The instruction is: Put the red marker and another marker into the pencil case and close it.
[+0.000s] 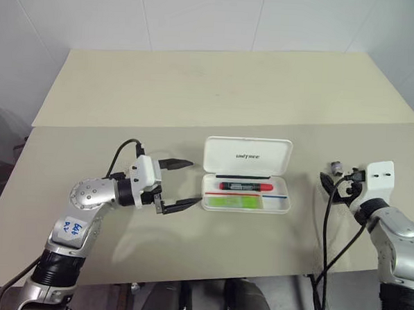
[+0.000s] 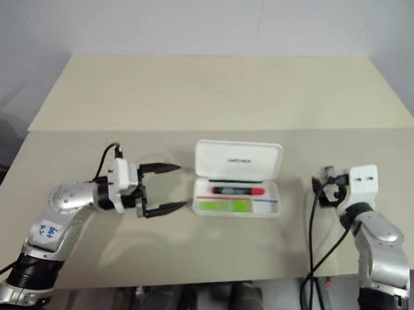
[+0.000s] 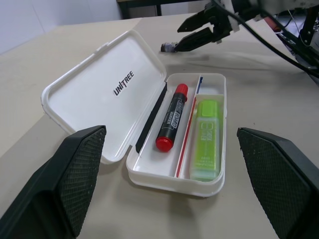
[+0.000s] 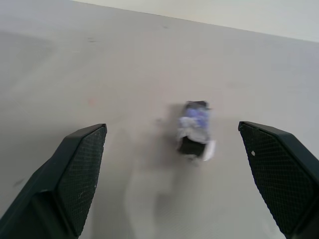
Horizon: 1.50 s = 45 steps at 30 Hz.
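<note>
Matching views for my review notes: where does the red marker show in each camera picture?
Left eye view: the red marker lies in the far side of the open pencil case, just right of picture centre.
Right eye view: the same spot, near the middle.
Left wrist view: centre, beside the green marker.
Right wrist view: not in it.
Shared landmark: the lid's UNITREE lettering.

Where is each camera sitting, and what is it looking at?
Left eye and right eye: on the head, looking down at the table, the open pencil case and both arms.
Left wrist: behind the open left claw, facing the case with the red marker and green marker; right claw beyond.
Right wrist: behind the open right claw, facing a small object.
Shared: eyes and left wrist show the case.
</note>
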Motion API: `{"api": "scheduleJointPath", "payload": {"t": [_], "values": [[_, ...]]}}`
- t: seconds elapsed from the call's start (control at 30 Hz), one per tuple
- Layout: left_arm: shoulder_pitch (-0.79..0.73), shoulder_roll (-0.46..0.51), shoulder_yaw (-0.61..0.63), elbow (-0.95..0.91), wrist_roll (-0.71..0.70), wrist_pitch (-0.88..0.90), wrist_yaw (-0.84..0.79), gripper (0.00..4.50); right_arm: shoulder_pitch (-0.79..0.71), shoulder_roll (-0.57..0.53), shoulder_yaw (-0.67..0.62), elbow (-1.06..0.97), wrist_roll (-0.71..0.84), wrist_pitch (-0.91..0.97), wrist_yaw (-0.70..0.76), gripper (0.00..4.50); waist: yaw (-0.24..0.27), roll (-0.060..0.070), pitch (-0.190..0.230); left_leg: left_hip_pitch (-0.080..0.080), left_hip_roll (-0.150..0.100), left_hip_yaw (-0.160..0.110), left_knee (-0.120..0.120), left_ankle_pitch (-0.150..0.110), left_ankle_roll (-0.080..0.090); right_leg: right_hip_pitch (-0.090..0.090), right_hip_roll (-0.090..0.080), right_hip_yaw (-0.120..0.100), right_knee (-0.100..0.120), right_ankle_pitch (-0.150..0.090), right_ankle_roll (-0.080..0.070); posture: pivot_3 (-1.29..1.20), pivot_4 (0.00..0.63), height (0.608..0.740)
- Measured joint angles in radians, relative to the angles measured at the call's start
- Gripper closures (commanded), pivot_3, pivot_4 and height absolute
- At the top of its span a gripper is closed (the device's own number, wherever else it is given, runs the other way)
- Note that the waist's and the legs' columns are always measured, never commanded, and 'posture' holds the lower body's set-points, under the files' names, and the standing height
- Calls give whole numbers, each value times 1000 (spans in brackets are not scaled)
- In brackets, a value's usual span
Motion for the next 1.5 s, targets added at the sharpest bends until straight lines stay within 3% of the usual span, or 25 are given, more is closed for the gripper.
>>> {"api": "scheduleJointPath", "payload": {"t": [0.23,0.33,0.63,0.67,0.93,1.3,1.5], "values": [[-41,-23,-15,34,5,-1,3,0,-127,38,13,209,-33,-60,-94,29,-10,0,0,0,0,0,0,1,0,0,0,0,4,0,0,0,150,740],[-53,-24,-17,51,7,-2,3,0,-163,48,17,262,-33,-77,-101,594,-22,0,0,0,0,0,0,2,1,0,1,-1,5,0,0,0,150,740],[-70,-24,-20,60,17,-3,8,0,-201,68,60,305,-33,-101,-103,3893,-23,0,0,1,0,1,2,2,0,0,-1,1,5,0,0,0,150,740],[-70,-24,-20,60,18,-3,9,0,-201,68,61,304,-34,-101,-103,4101,-22,0,0,1,0,0,2,2,-1,0,-1,1,5,0,0,0,150,740],[-67,-26,-23,60,23,-8,11,0,-182,37,98,283,-33,-125,-12,4105,-25,0,0,1,0,0,0,3,0,-1,0,1,6,0,-1,0,150,740],[20,29,26,59,19,-39,-22,0,-96,-235,182,79,121,-248,637,4105,-20,0,0,0,1,-1,0,0,2,0,0,0,0,0,-1,0,150,740],[69,47,32,42,16,-44,-27,0,-94,-290,253,20,161,-246,831,4105,-20,0,0,0,1,-1,0,-3,-1,0,-1,0,0,1,-1,0,150,740]]}}
